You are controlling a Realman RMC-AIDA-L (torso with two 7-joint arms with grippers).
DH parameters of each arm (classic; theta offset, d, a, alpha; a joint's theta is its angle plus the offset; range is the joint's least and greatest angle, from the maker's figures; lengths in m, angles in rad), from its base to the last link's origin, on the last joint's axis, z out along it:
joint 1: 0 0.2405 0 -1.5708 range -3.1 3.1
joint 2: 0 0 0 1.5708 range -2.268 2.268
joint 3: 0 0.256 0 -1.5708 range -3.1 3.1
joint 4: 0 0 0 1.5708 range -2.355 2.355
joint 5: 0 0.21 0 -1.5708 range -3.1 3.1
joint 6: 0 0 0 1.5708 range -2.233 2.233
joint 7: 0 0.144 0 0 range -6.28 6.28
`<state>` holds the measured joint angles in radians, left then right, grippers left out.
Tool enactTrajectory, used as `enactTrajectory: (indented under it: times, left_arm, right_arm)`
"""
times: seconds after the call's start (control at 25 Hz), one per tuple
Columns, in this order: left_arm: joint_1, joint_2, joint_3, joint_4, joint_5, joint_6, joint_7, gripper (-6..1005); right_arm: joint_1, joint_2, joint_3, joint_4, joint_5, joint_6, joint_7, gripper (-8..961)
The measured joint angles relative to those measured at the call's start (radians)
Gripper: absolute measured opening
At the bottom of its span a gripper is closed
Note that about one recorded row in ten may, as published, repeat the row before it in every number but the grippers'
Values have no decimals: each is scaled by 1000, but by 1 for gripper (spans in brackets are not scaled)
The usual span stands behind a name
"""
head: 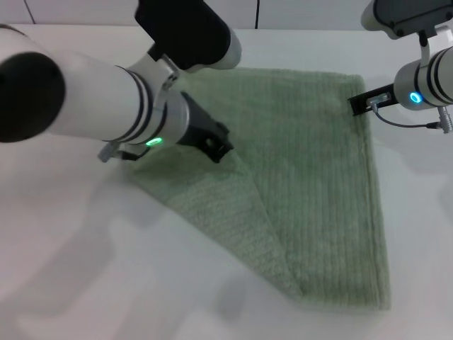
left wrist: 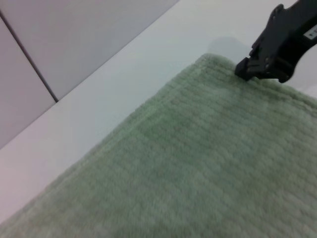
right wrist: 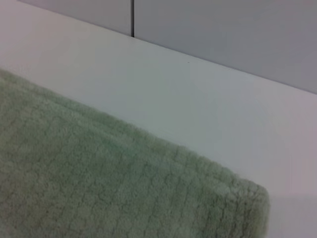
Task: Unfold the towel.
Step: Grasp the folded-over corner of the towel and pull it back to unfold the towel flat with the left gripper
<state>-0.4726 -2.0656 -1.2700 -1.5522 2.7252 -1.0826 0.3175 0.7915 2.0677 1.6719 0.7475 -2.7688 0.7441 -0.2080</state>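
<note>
1. Nearest the camera lay the towel's [head: 311, 205] folded point; the towel sat on the white table [head: 85, 283] with a triangular flap doubled over its left side.
2. The left gripper [head: 216, 145] sat at that flap's upper end, grip impossible to tell.
3. Farthest, the right gripper [head: 361, 103] pressed the far right corner, jaws apparently closed on it.
4. The flap looked set to open leftward, so the left arm seemed better placed.

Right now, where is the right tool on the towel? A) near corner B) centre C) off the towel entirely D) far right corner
D: in the head view the right tool sits at the far right corner of the towel, and the left wrist view shows it touching that same corner.
</note>
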Motion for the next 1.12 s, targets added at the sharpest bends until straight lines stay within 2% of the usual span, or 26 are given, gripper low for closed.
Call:
enactTrajectory:
  times: [0.28, 0.44, 0.56, 0.84, 1.12]
  left_arm:
    - [25, 0, -4, -153, 80, -212, -27, 20]
    - [27, -1, 0, -180, 118, -268, -43, 24]
    - [26, 0, 1, -211, 159, -359, -54, 27]
    - [36, 4, -14, -280, 163, -466, -48, 34]
    - [34, 8, -28, -286, 164, -536, -40, 41]
  right_arm:
    - [3, 0, 0, 0, 0, 0, -2, -1]
    - [3, 0, 0, -1, 0, -2, -2, 0]
    - [2, 0, 0, -1, 0, -2, -2, 0]
    - [2, 0, 0, -1, 0, -2, -2, -1]
    - [1, 0, 0, -1, 0, -2, -2, 0]
